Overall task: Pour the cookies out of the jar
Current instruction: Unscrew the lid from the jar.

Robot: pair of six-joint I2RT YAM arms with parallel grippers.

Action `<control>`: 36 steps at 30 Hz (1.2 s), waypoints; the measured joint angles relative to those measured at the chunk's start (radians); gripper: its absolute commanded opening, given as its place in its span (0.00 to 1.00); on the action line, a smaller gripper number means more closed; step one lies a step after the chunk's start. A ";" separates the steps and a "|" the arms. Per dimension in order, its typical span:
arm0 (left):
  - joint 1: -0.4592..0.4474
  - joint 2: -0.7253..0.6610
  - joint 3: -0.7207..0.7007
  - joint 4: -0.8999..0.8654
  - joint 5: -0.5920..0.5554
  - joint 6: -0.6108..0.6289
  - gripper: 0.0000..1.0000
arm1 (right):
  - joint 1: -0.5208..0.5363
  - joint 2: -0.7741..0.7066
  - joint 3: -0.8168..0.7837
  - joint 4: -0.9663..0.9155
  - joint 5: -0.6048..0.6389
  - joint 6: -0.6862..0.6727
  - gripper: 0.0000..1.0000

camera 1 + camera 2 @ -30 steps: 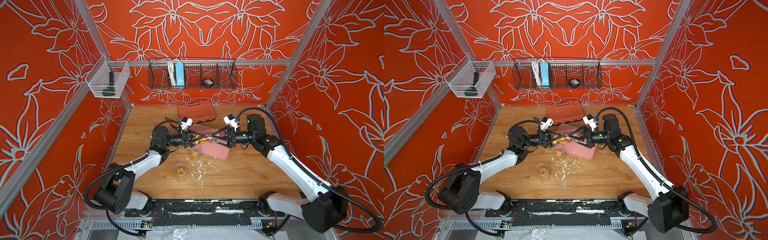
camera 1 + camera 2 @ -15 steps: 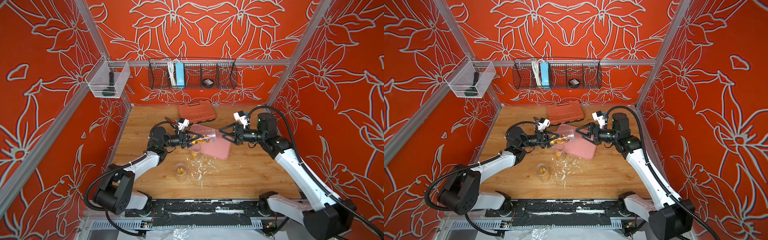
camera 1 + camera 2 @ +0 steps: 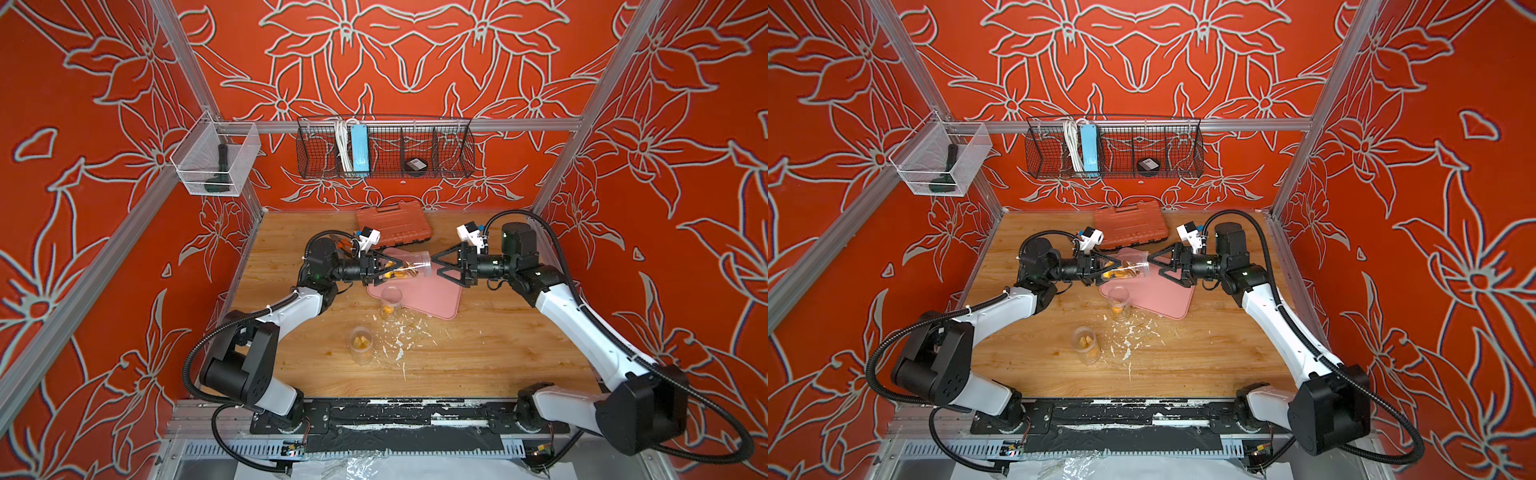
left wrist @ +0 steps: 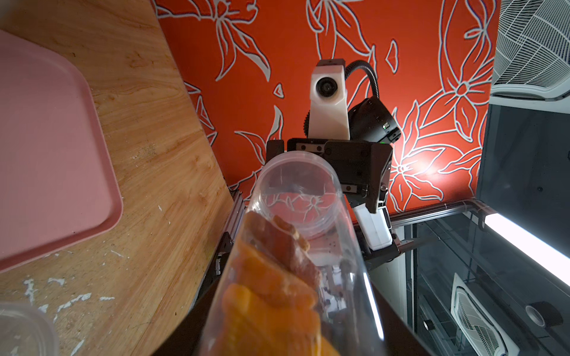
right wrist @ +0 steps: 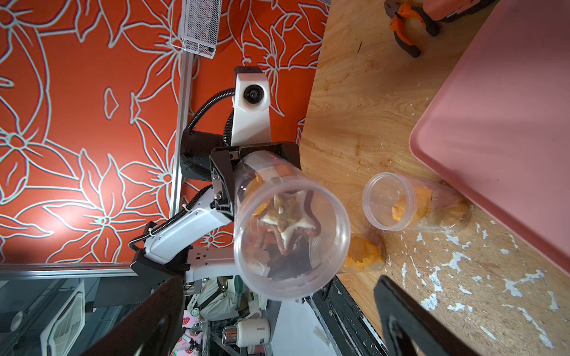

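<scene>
Near pink tray (image 3: 432, 299), sideways jar (image 3: 417, 263) of cookies (image 3: 392, 273) pinched by left tool (image 3: 395, 269); right tool (image 3: 435, 266) spread wide.

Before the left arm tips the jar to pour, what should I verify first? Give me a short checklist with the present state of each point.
1. Grip: the left gripper is shut on the jar, held about level: ok.
2. Jar mouth uncovered, as the right wrist view shows: ok.
3. The cookies are inside, ready to pour: ok.
4. The pink tray appears to lie below the mouth in both top views: ok.
5. Pouring path free: the right gripper stands open just in front of the mouth and may block it: not ok.
6. Right gripper apart from the rim: cannot tell.
</scene>
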 measured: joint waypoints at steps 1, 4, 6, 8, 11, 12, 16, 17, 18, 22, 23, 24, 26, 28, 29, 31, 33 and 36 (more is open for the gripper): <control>0.000 0.001 0.000 0.000 0.002 0.001 0.61 | 0.000 0.008 0.000 0.005 -0.005 0.000 0.98; 0.000 0.001 0.000 0.000 0.010 0.002 0.61 | 0.000 0.015 0.000 0.018 -0.020 0.002 0.97; 0.000 0.001 0.000 0.000 0.011 0.003 0.61 | 0.000 0.015 0.000 0.034 -0.026 0.007 0.97; 0.000 -0.002 -0.003 0.000 0.013 0.003 0.61 | 0.000 0.015 0.000 0.048 -0.034 0.019 0.96; 0.000 -0.017 -0.011 -0.001 0.014 0.003 0.61 | 0.000 0.015 -0.002 0.077 -0.043 0.039 0.94; 0.000 -0.023 -0.013 -0.001 0.014 0.002 0.61 | 0.001 0.014 -0.004 0.090 -0.047 0.047 0.94; -0.001 -0.052 -0.020 -0.001 0.014 0.001 0.61 | 0.007 0.014 -0.019 0.124 -0.060 0.079 0.92; -0.002 -0.060 -0.021 -0.001 0.015 0.000 0.60 | 0.008 0.014 -0.020 0.130 -0.062 0.085 0.91; -0.002 -0.066 -0.022 -0.001 0.014 -0.001 0.60 | 0.011 0.014 -0.021 0.136 -0.063 0.090 0.91; -0.003 -0.094 -0.022 -0.001 0.015 -0.006 0.60 | 0.026 0.006 -0.021 0.151 -0.070 0.112 0.90; -0.003 -0.101 -0.022 -0.001 0.015 -0.009 0.60 | 0.030 0.001 -0.021 0.156 -0.072 0.117 0.89; -0.004 -0.108 -0.022 -0.001 0.015 -0.012 0.60 | 0.032 -0.004 -0.021 0.161 -0.075 0.123 0.89; -0.006 -0.125 -0.022 -0.002 0.015 -0.016 0.60 | 0.043 -0.016 -0.021 0.168 -0.077 0.131 0.87; -0.008 -0.137 -0.022 -0.002 0.015 -0.017 0.60 | 0.056 -0.026 -0.021 0.171 -0.079 0.134 0.86; -0.009 -0.141 -0.022 -0.002 0.016 -0.017 0.60 | 0.063 -0.030 -0.021 0.170 -0.080 0.135 0.86; -0.010 -0.145 -0.022 -0.003 0.016 -0.017 0.60 | 0.075 -0.035 -0.021 0.170 -0.082 0.137 0.85; -0.010 -0.145 -0.022 -0.007 0.016 -0.017 0.60 | 0.084 -0.037 -0.021 0.169 -0.084 0.138 0.83; -0.010 -0.146 -0.022 -0.008 0.016 -0.018 0.60 | 0.092 -0.039 -0.021 0.167 -0.084 0.138 0.82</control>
